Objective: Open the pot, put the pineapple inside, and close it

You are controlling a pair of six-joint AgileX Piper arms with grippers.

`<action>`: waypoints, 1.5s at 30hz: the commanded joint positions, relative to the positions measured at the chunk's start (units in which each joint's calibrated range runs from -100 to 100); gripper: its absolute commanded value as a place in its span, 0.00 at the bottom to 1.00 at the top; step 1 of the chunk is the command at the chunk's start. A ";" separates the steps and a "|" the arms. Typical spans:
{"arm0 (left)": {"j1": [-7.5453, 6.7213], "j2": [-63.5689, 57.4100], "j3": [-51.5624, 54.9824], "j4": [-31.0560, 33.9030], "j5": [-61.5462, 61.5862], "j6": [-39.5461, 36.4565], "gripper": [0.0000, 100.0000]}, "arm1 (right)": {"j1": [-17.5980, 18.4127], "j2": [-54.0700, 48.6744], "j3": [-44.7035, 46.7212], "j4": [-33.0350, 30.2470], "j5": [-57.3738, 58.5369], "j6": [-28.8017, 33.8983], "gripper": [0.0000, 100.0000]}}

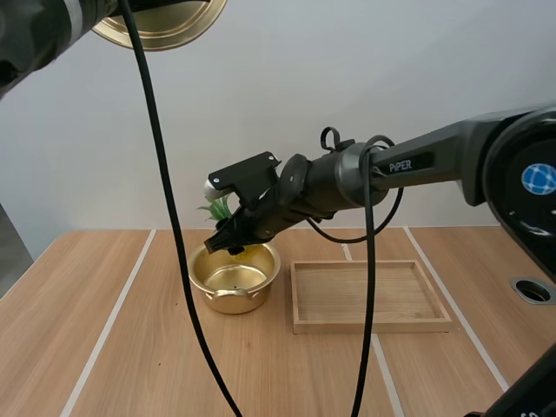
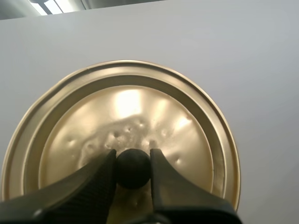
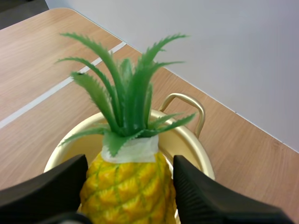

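Note:
The gold pot (image 1: 234,276) stands open on the table, left of the wooden tray. My right gripper (image 1: 228,241) hangs just over the pot's rim, shut on the yellow pineapple (image 3: 131,186) with its green leaves (image 1: 219,208) pointing away from the arm. In the right wrist view the pot (image 3: 187,140) lies right under the pineapple, and my right gripper (image 3: 128,186) pinches the fruit's body. High up at the far left, my left gripper (image 2: 133,168) is shut on the black knob (image 2: 133,168) of the gold lid (image 2: 121,126); the lid (image 1: 165,22) shows in the high view too.
A shallow wooden tray (image 1: 372,297) lies to the right of the pot with nothing in it. A round hole (image 1: 532,290) sits in the table at the far right.

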 commanded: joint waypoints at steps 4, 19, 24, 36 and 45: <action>0.03 -0.21 0.06 -0.92 -0.72 -0.57 0.00 | 0.10 2.35 -0.42 0.44 -2.49 -1.81 0.00; 0.03 -0.21 0.06 -0.92 -0.72 -0.57 0.00 | 0.10 7.96 -0.42 0.44 -3.67 -1.81 0.00; 0.03 -0.21 0.06 -0.92 -0.72 -0.57 0.00 | 0.10 9.46 -0.42 0.44 -3.67 -1.92 0.00; 0.03 -0.21 0.06 -0.92 -0.72 -0.57 0.00 | 0.10 12.37 -0.42 0.44 -3.67 -2.86 0.00; 0.03 -0.21 0.06 -0.92 -0.72 -0.57 0.00 | 0.10 12.73 -0.42 0.44 -3.35 -4.06 0.00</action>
